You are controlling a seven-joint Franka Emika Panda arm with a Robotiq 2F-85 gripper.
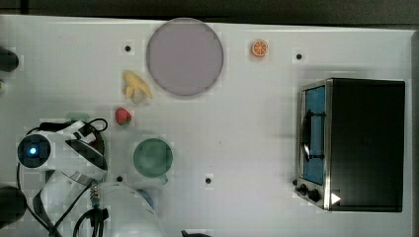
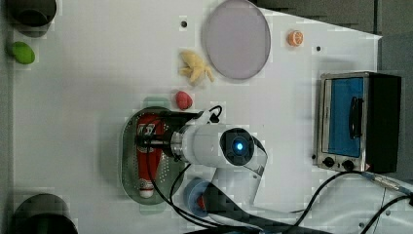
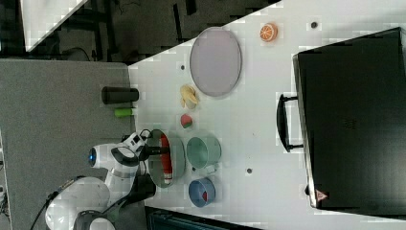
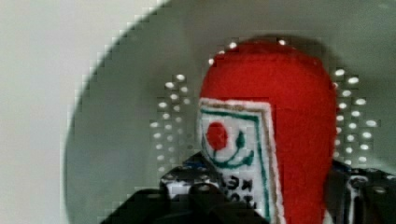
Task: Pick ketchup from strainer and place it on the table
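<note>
Straddling ketchup [image 4: 275, 135] w/ gripper [image 4: 268, 196] | fingers part open, one each side of btl body, clamped on it | ketchup lies flat in strainer [image 2: 127, 161], long axis along strainer length, cap twd left view's bottom | lift not begun, strawberry on table nearby.

Lab (robot arm [image 2: 214, 146], play food)

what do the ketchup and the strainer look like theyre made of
The ketchup looks like soft felt or plush rather than hard plastic: its red surface is matte and fuzzy, and the label's edges and tomato emblem look stitched. The strainer looks like smooth pale green plastic, with a faint sheen and neat rows of small round holes.
</note>
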